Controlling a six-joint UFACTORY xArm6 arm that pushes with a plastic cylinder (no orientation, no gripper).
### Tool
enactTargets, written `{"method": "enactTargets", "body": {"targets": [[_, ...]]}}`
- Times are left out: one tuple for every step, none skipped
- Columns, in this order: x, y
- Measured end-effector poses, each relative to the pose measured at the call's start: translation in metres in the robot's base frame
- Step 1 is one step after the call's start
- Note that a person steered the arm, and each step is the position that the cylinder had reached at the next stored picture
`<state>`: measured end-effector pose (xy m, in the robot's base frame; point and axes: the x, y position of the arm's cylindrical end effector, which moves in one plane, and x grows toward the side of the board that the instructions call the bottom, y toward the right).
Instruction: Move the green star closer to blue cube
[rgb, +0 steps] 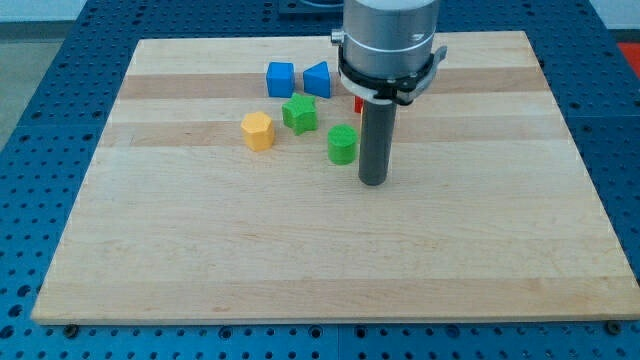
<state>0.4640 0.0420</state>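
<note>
The green star (299, 113) lies on the wooden board (330, 250), just below and to the right of the blue cube (280, 78), with a small gap between them. My tip (373, 181) rests on the board to the lower right of the star. It stands just right of a green round block (342, 144), which lies between the tip and the star. The tip touches no block that I can see.
A blue wedge-shaped block (317, 79) sits right of the blue cube. A yellow hexagonal block (258, 131) lies left of the star. A red block (357, 103) is mostly hidden behind the rod. Blue perforated table surrounds the board.
</note>
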Motion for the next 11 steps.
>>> {"method": "enactTargets", "body": {"targets": [[-0.001, -0.013], [-0.01, -0.017], [-0.022, -0.019], [-0.022, -0.021], [-0.013, -0.022], [-0.004, -0.052], [-0.01, -0.077], [-0.024, -0.079], [-0.042, -0.079], [-0.061, -0.079], [-0.08, -0.079]]}}
